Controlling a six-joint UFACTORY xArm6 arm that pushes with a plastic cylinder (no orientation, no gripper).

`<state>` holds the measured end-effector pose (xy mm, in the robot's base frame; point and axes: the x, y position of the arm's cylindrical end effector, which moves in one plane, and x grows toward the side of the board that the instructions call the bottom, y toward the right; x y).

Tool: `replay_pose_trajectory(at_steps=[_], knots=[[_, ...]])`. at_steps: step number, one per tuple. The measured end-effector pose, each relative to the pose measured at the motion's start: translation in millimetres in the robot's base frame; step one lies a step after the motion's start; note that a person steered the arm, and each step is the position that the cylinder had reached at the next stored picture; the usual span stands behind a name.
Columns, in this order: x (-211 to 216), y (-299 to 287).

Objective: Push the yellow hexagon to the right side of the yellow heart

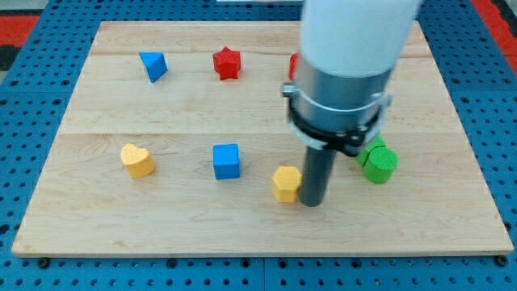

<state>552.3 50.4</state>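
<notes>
The yellow hexagon (286, 183) lies on the wooden board (161, 226) at the lower middle. My tip (312, 203) stands right against its right side, touching or nearly so. The yellow heart (137, 160) lies far to the view's left, at about the same height. A blue cube (227, 161) sits between the heart and the hexagon.
A blue triangle block (153, 65) and a red star (227, 63) lie near the view's top. A red block (294, 65) is mostly hidden behind the arm. Two green blocks (378, 162) sit to the right of my tip, partly hidden by the arm.
</notes>
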Motion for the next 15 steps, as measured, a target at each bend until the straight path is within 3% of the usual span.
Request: replay_pose_trajectory(at_steps=[2,5,6,8,9,11,12,13,15], knots=[[20,-3],[-16,20],[-29,7],[-15,-91],[-14,-113],[21,-102],[28,-142],[19,-173],[-5,-176]])
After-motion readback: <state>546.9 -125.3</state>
